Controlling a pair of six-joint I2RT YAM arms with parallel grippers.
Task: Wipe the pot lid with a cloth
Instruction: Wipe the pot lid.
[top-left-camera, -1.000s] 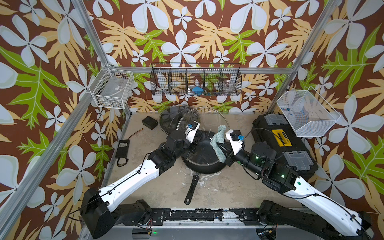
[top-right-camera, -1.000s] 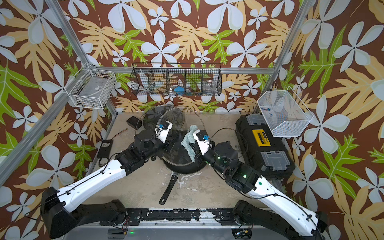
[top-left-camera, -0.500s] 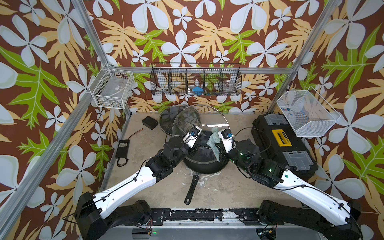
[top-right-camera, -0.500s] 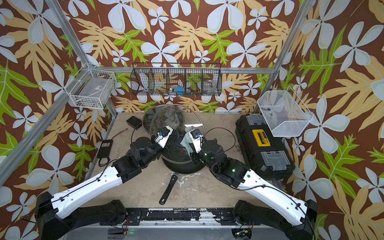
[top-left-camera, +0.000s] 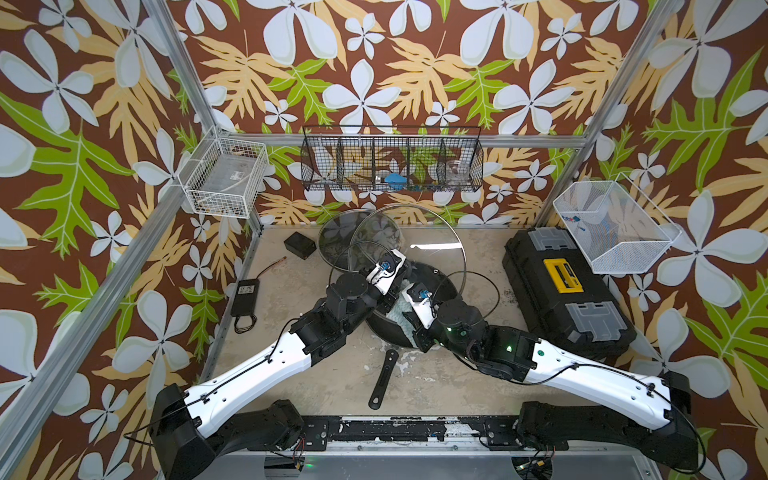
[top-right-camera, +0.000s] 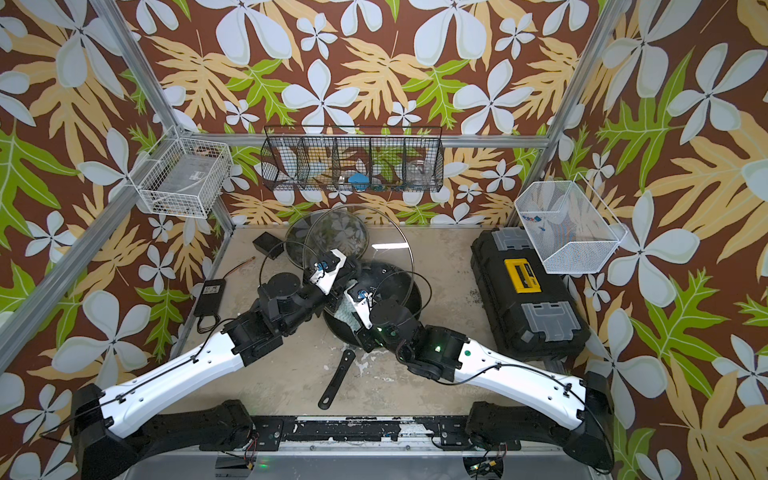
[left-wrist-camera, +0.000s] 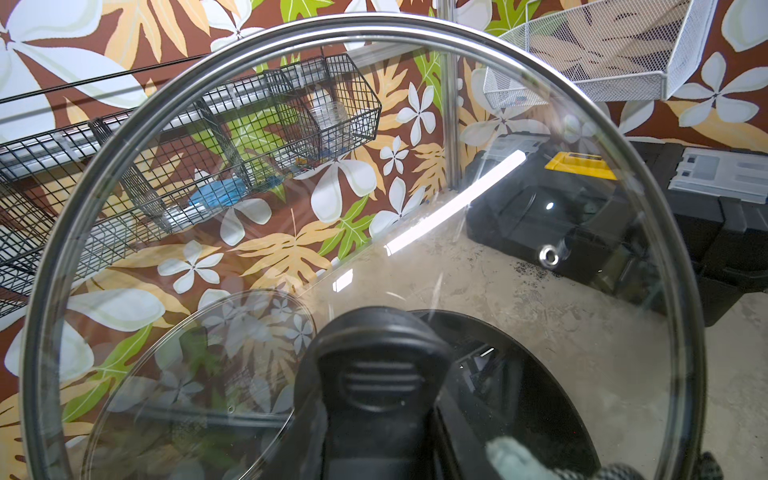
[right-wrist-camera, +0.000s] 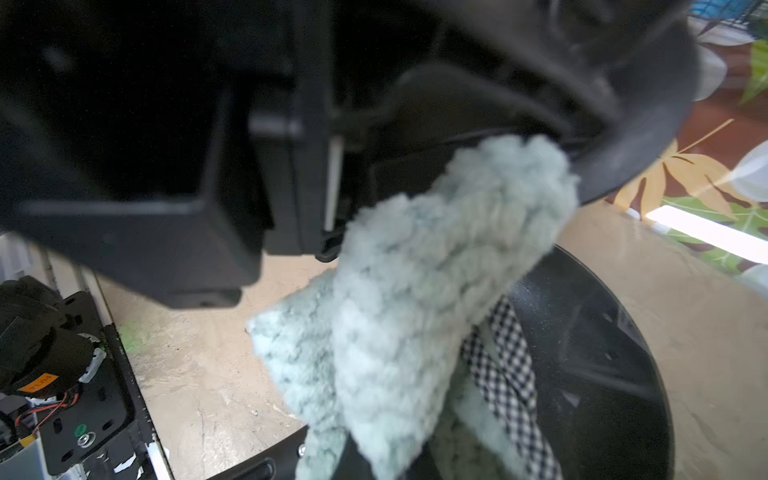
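The pot lid, clear glass with a silvery rim, is held tilted up over a black pan. My left gripper is shut on its black handle, seen in front of the glass in the left wrist view. My right gripper is shut on the fluffy pale teal cloth, whose top is pressed up against the lid by the handle. The cloth shows as a small patch between the two wrists in both top views. The lid overlaps a smaller lid behind it.
The smaller glass lid leans at the back. The pan's handle points toward the front. A black toolbox stands at the right, a power adapter and a small black box at the left. Wire baskets hang on the walls.
My right gripper has carried the cloth left and toward the front, from beside the lid's right part to under it by the handle. The left gripper and lid have barely moved.
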